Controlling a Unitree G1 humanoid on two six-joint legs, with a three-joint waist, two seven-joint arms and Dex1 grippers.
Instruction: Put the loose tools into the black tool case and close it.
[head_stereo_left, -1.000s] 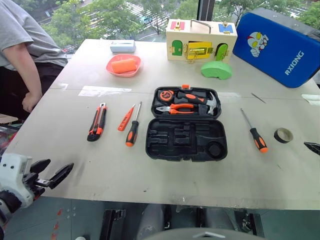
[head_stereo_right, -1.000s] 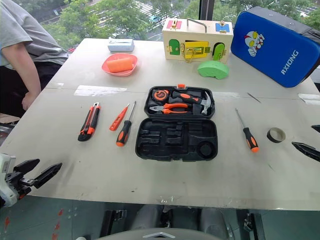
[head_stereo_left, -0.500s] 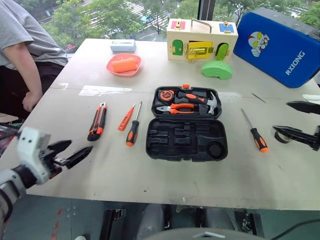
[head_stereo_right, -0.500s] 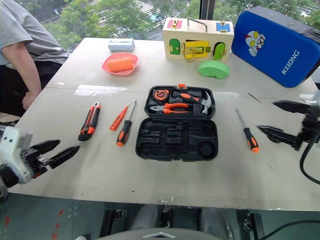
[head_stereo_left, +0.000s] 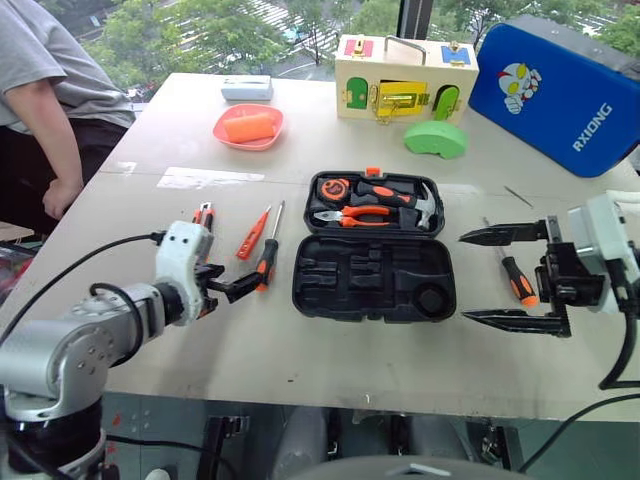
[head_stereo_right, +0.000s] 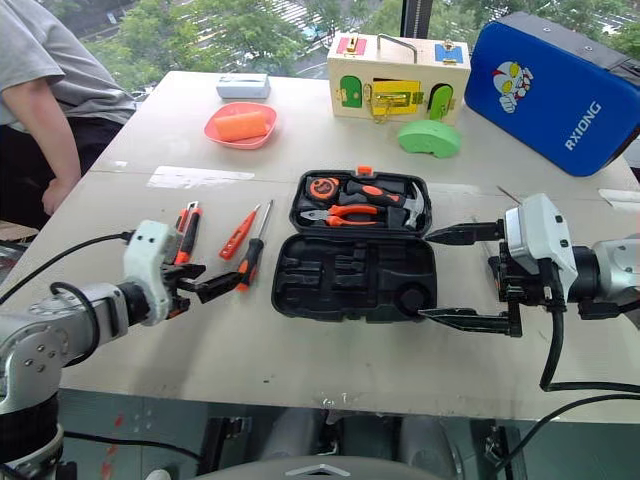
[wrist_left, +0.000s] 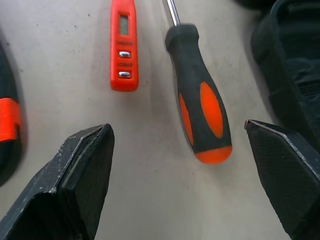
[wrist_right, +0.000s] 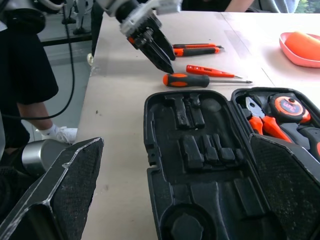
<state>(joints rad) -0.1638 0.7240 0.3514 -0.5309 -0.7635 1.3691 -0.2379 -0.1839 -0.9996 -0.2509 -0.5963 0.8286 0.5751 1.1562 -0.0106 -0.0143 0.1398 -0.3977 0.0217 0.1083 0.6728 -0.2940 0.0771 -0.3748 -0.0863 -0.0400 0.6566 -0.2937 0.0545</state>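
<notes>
Between wide left claw (wrist_left: 180, 165) fingers: screwdriver (wrist_left: 199, 112) handle, untouched; right claw (head_stereo_left: 505, 277) wide.

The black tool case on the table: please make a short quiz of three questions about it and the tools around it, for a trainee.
1. True or false: the black tool case lies open.
2. Which tool lies nearest ahead of the left gripper?
A. tester screwdriver
B. screwdriver with black-orange handle
C. utility knife
3. Fill in: the pliers lie in the ___ half of the case, seen from the robot.

Key: 1 true. 2 B. 3 far. Both the left gripper and the right gripper have open jaws and hold nothing.
</notes>
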